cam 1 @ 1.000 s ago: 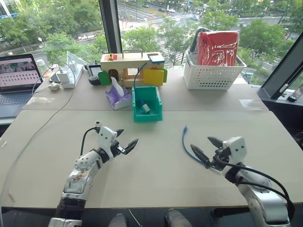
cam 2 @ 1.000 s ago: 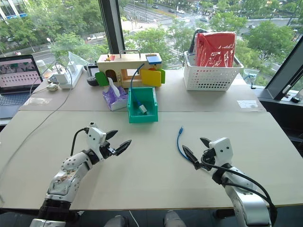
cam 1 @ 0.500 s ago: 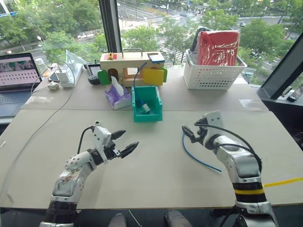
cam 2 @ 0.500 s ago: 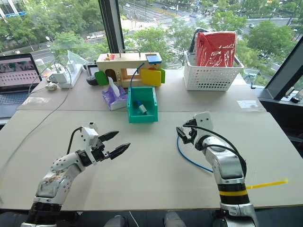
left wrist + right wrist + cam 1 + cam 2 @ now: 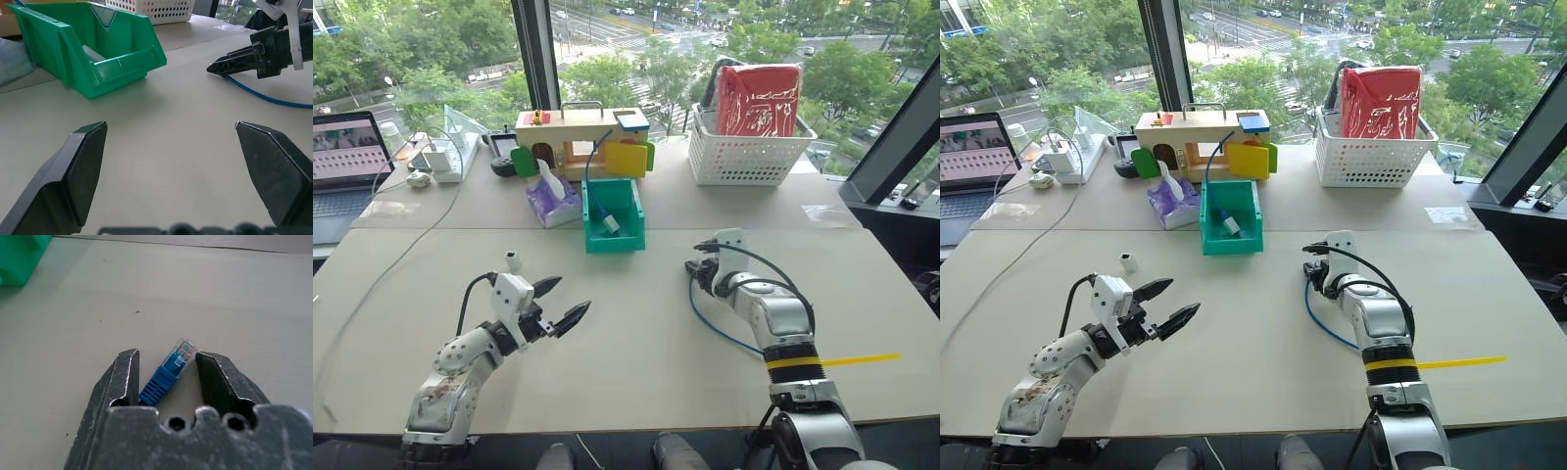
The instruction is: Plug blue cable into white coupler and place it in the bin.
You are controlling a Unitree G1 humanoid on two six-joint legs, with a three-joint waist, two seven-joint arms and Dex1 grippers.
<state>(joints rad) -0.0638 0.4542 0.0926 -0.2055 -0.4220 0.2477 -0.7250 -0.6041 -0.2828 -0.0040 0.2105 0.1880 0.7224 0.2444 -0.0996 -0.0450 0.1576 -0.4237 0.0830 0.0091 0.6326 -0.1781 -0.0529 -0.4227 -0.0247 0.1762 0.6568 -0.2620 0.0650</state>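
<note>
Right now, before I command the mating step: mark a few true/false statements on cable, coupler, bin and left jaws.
1. The short bright blue cable at the right gripper lies on the pale tabletop. True.
2. The tiny white boxy plastic coupler already sits on that cable's plug. False: the clear plug end is bare, and the coupler stands apart on the table near the left gripper.
3. The left gripper's jaws are open and hold nothing. True.
4. The small teal-green plastic bin is empty. False: another blue cable and a small white piece lie in it.
</note>
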